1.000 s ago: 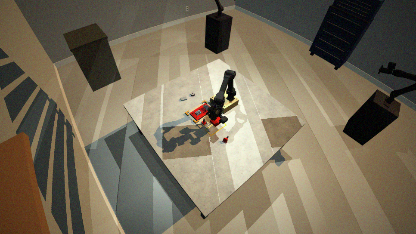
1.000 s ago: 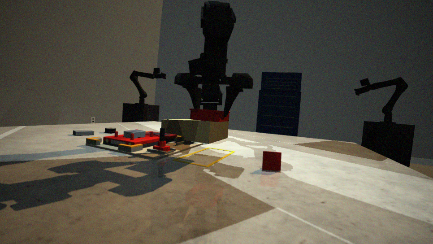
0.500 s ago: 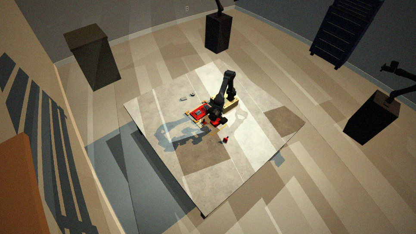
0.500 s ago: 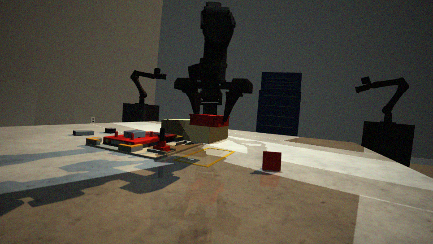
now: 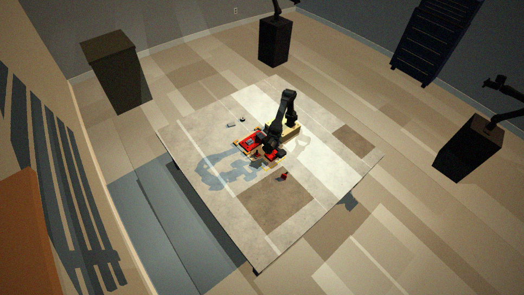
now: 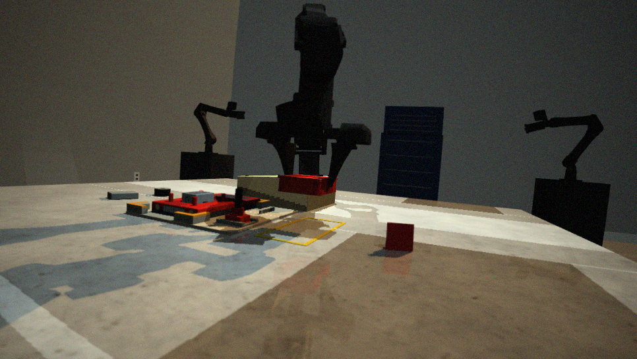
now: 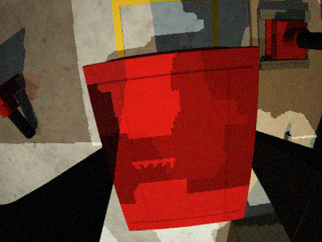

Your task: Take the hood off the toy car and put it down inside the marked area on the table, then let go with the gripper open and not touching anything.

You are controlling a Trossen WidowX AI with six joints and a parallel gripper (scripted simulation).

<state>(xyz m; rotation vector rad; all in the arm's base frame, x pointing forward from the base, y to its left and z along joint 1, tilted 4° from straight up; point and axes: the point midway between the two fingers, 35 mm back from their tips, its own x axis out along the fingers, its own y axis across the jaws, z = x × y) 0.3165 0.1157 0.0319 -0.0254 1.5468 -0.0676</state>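
Note:
My gripper [image 6: 309, 179] [image 7: 179, 146] is shut on the red hood [image 5: 270, 155] [image 6: 303, 185] [image 7: 178, 111], with one finger at each side. The hood is held roughly level above the table, clear of the toy car. The car [image 6: 165, 204] is red and hoodless, with a grey engine block showing, and sits on a board left of the hood in the exterior view. The marked area is a yellow outline [image 5: 266, 170] [image 6: 326, 233] [image 7: 117, 27]. In the wrist view it shows past the hood's upper edge, and the hood hides its near part.
A red block with a black handle [image 6: 237, 216] [image 7: 285, 39] stands on the board between car and outline. Another red piece [image 5: 283, 176] [image 6: 399, 236] lies beyond the outline. The arm's pale base block [image 6: 267, 187] is behind. A grey block [image 5: 230, 124] [image 6: 122, 195] lies past the car.

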